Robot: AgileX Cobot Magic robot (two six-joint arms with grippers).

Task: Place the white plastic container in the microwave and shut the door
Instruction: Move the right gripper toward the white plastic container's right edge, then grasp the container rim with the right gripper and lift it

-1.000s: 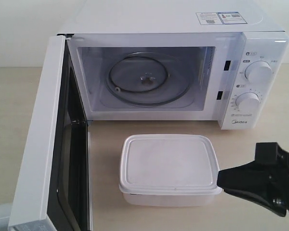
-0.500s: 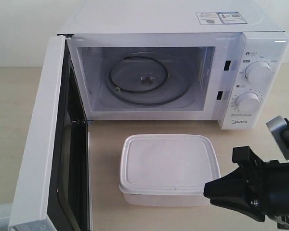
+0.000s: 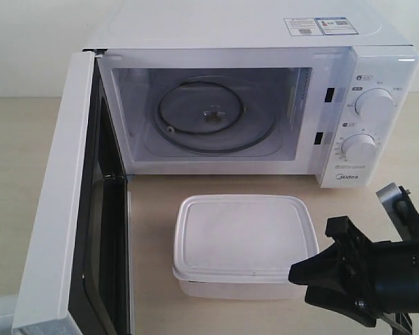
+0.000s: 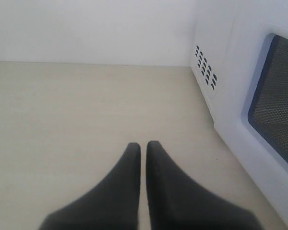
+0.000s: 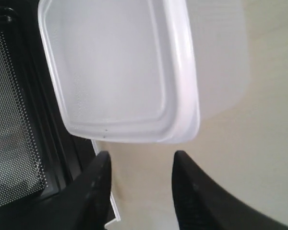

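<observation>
On the pale wooden tabletop [image 3: 14, 174], just in front of the open cavity, the shallow white translucent plastic container with a lipped lid [image 3: 244, 244] sits flat and lidded, not yet lifted. Behind it the white boxy Midea microwave [image 3: 216, 28] has its white side-hinged door with dark window [image 3: 56, 209] swung wide, and the round glass turntable [image 3: 213, 115] inside is bare. The right end effector [image 5: 141, 159] is at the container's near right corner. In the right wrist view its two black fingers [image 5: 100, 167] are spread, with the lid's rounded corner just ahead of the gap and nothing between them, so nothing is gripped. Contact with the box cannot be confirmed from either view. The left end effector [image 4: 143, 146] hovers low over bare tabletop beside the door's outer face, its fingers pressed nearly together and holding nothing. Progress: door already open, so access is ready. Remaining, by my reading: grasp the container, carry it onto the turntable, release, then swing the door closed. Judged stage: approach to the grasp, early in the task.
</observation>
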